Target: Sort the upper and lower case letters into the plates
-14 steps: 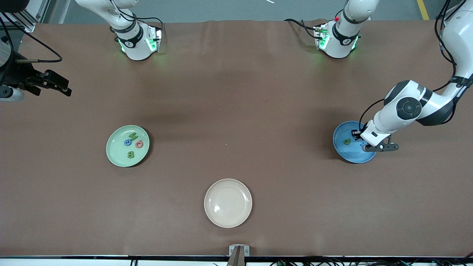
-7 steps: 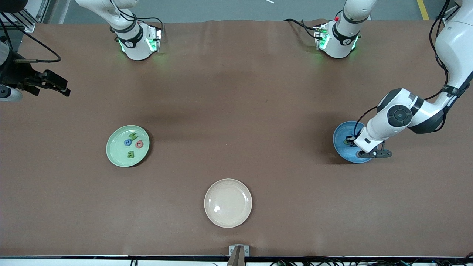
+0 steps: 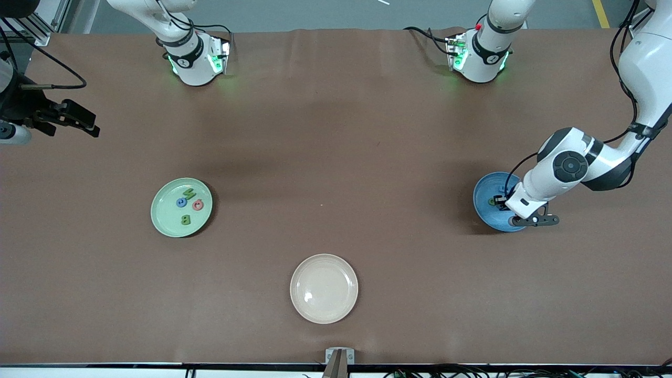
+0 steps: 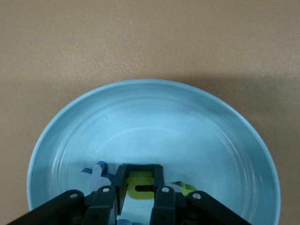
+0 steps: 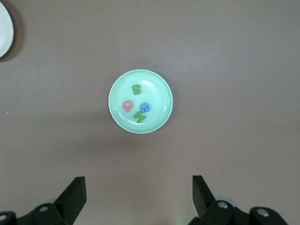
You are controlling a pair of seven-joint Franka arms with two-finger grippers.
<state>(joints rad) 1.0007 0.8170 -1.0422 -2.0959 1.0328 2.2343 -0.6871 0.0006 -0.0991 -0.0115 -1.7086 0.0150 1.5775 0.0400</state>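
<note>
The blue plate (image 3: 483, 194) lies at the left arm's end of the table. My left gripper (image 3: 497, 202) is down inside it, its fingers shut on a green letter (image 4: 140, 187). In the left wrist view the plate (image 4: 187, 126) also holds a blue cross-shaped letter (image 4: 95, 171), a second green letter (image 4: 186, 189) and a bit of another blue one. The mint green plate (image 3: 157, 210) holds a green B (image 3: 186, 219), a pink letter (image 3: 198, 205), a blue letter (image 3: 181, 202) and a green letter (image 3: 189, 194). My right gripper (image 3: 84, 124) waits open and empty at the right arm's end of the table.
A cream-beige plate (image 3: 324, 289) with nothing in it lies nearer the front camera, between the two other plates. The right wrist view shows the mint plate (image 5: 159, 91) and the cream plate's edge (image 5: 3, 33). A small bracket (image 3: 339, 357) sits at the table's front edge.
My left gripper came down a little over the blue plate with the green letter and still has its fingers around it. The right arm has not moved.
</note>
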